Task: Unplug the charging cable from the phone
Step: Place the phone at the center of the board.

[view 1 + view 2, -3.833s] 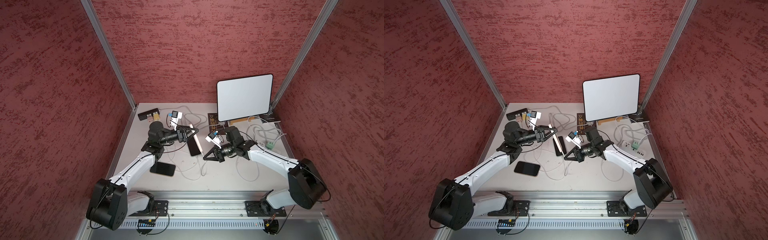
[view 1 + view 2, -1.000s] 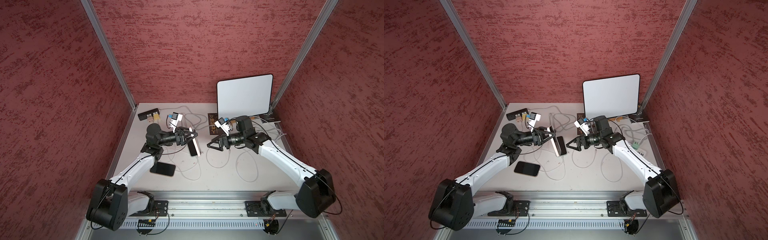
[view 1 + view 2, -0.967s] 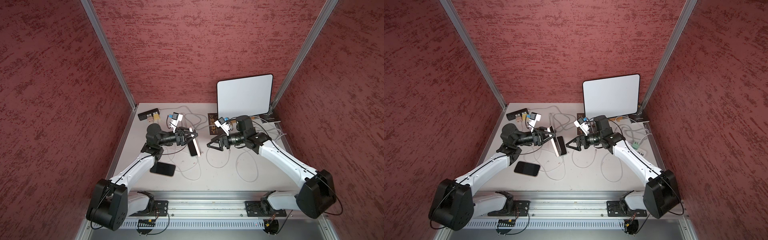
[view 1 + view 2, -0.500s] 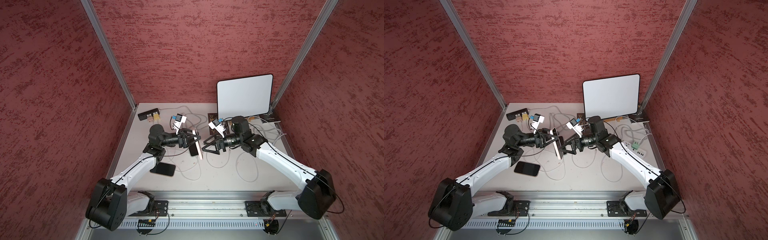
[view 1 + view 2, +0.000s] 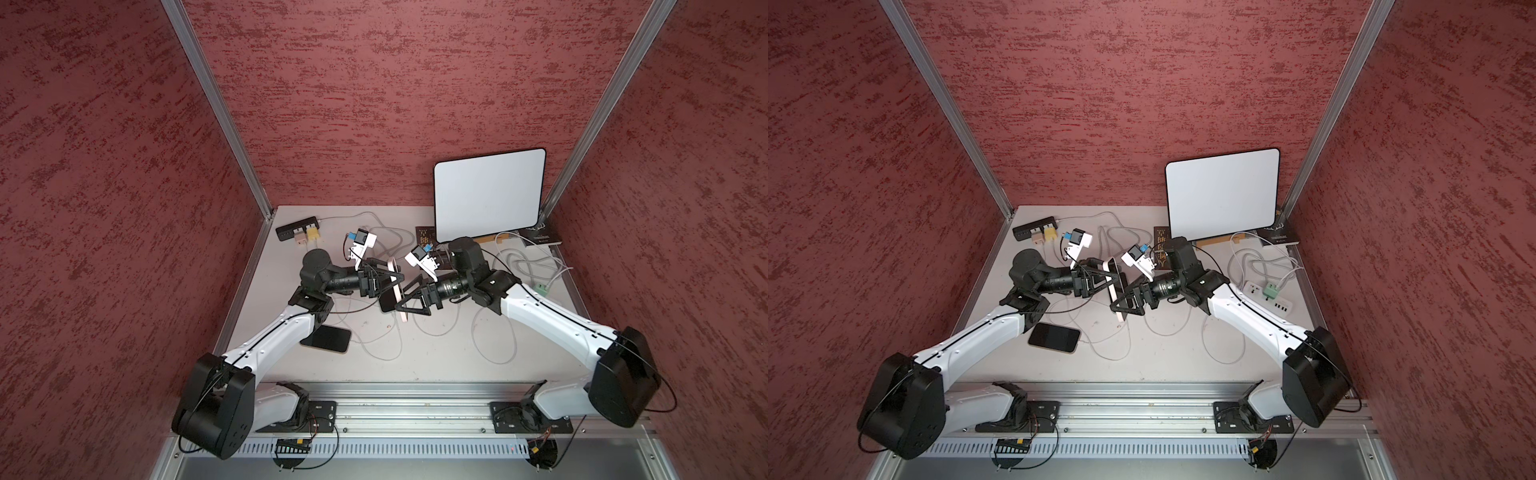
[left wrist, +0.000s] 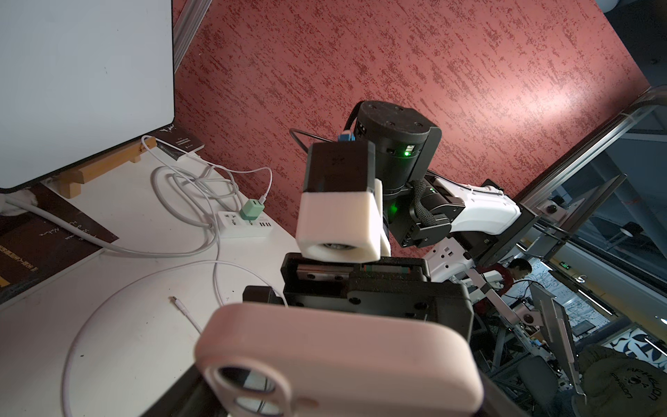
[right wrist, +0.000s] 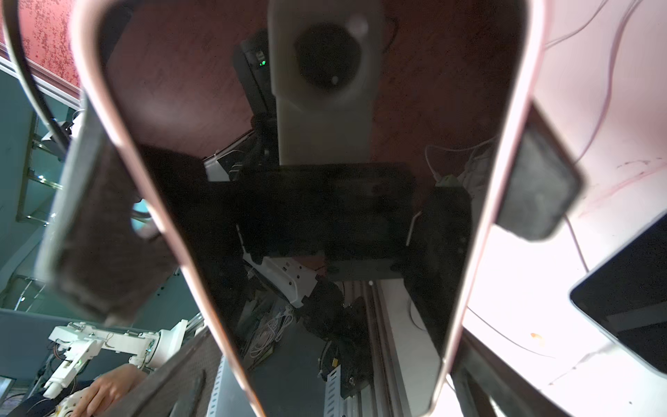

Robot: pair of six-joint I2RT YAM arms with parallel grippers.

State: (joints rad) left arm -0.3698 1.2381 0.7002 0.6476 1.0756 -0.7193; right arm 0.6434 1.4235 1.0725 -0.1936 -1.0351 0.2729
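A phone in a pink case hangs on edge above the table, and my left gripper is shut on it. The left wrist view shows its pink back and camera lenses. My right gripper is open, one of its fingers on each side of the dark screen. A white cable's plug end lies free on the table. The phone's port is hidden, so I cannot tell whether a cable is in it.
A second dark phone lies flat at the front left with a cable at its end. Loose white cables loop under both grippers. A white board leans at the back right, with a power strip and green charger beside it.
My right gripper has moved left, now open, until its fingers stand around the phone. The left gripper has shifted slightly right with the phone.
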